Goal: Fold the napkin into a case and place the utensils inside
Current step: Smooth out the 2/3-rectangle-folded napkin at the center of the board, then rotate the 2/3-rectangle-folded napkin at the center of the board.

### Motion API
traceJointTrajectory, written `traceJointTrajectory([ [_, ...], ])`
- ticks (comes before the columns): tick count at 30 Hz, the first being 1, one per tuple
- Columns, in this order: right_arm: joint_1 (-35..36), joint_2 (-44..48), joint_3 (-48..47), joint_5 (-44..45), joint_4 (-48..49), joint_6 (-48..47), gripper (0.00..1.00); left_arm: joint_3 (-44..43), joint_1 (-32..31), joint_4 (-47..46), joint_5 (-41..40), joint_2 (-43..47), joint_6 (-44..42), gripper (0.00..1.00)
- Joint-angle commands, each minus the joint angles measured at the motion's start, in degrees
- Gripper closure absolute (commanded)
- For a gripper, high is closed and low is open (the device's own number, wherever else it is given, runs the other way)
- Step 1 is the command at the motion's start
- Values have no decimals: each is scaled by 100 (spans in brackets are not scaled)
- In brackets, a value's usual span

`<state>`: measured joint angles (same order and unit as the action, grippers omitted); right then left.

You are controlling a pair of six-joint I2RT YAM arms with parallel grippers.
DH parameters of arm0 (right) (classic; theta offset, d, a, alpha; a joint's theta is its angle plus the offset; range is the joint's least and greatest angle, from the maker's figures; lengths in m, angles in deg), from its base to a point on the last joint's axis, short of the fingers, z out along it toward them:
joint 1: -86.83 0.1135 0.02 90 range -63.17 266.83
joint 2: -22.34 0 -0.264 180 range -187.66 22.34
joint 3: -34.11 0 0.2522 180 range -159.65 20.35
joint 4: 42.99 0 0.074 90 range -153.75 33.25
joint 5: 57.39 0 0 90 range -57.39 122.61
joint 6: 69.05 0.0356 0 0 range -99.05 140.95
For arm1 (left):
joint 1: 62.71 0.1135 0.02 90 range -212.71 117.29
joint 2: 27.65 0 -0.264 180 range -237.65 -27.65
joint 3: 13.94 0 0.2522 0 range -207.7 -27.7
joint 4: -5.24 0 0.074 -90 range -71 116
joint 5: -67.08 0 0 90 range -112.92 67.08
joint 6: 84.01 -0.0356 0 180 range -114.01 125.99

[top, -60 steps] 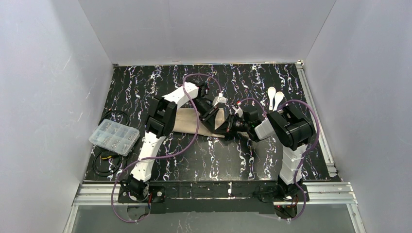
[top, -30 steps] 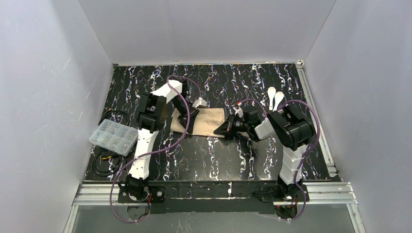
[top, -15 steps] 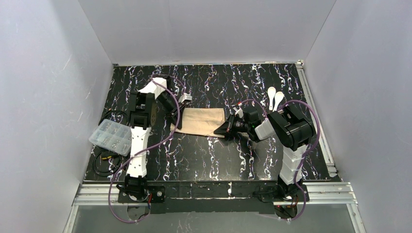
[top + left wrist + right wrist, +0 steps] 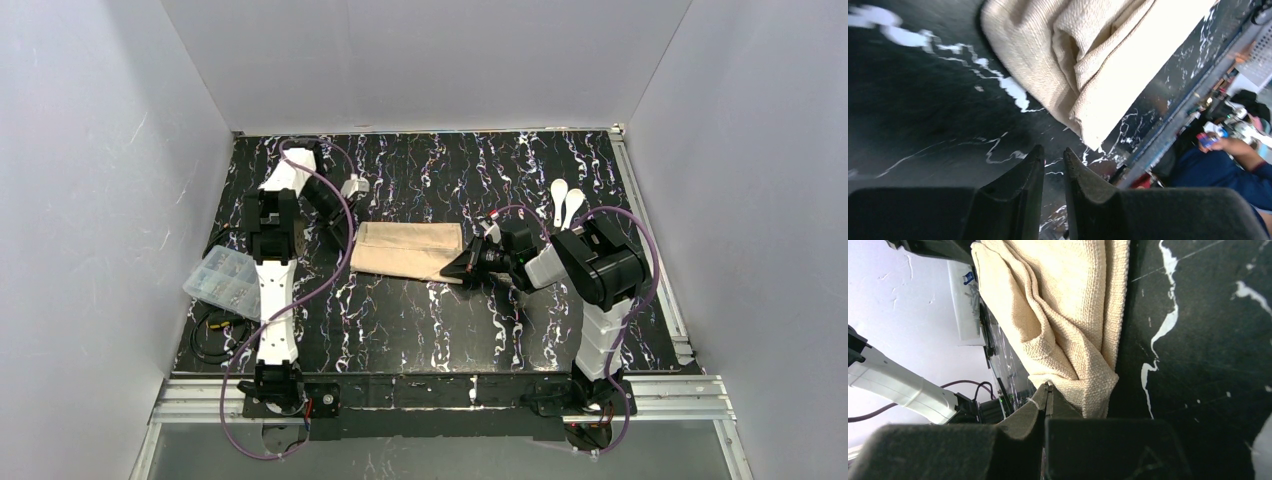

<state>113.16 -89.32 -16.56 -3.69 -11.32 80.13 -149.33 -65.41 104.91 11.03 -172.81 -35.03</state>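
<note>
The beige napkin [image 4: 405, 250] lies folded as a long flat rectangle in the middle of the black marbled table. My right gripper [image 4: 462, 266] is low at its right end, shut on a corner of the cloth [image 4: 1068, 315], which bunches at the fingertips [image 4: 1040, 402]. My left gripper [image 4: 335, 236] hangs just left of the napkin's left end, apart from it. In the left wrist view its jaws [image 4: 1052, 152] stand a narrow gap apart with nothing between them, and the napkin's layered end [image 4: 1083, 65] lies beyond. Two white utensils [image 4: 566, 202] lie side by side at the back right.
A clear plastic compartment box [image 4: 232, 282] sits at the table's left edge, with black cable loops [image 4: 215, 335] near it. Grey walls close in the table on three sides. The right arm's body [image 4: 598, 265] stands between the napkin and the right rail.
My left arm has swung back to the left, off the napkin, which now lies uncovered. The right gripper has kept its hold and place.
</note>
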Motion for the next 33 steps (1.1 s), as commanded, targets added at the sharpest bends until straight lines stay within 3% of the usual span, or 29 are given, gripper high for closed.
traceJointTrajectory([
  [1, -20, 39, 205, 505, -977, -262, 96, -678, 35, 735, 77, 494, -32, 80],
  [4, -22, 345, 38, 543, -1270, -314, 92, -817, -3, 848, 282, 688, 56, 79],
  [6, -10, 633, -132, 562, -1465, -323, 83, -595, -69, 889, 507, 894, 62, 78],
  [14, 5, 1683, -1429, 757, -3266, -844, 54, 1370, -557, 331, 764, 1774, -57, 78],
  [20, 10, 688, -3397, 1480, -4993, -2229, 48, 2529, -881, -190, 599, 2192, -173, 79],
  [26, 27, -643, -5098, 2035, -5801, -3219, 45, 3415, -1006, -1120, 72, 2505, 116, 80],
  [29, 30, -1009, -5311, 2121, -5845, -3364, 46, 3466, -1063, -1520, -288, 2443, 372, 80],
  [33, 34, -1013, -4927, 2169, -5694, -3405, 49, 3286, -1114, -1912, -731, 2259, 643, 80],
])
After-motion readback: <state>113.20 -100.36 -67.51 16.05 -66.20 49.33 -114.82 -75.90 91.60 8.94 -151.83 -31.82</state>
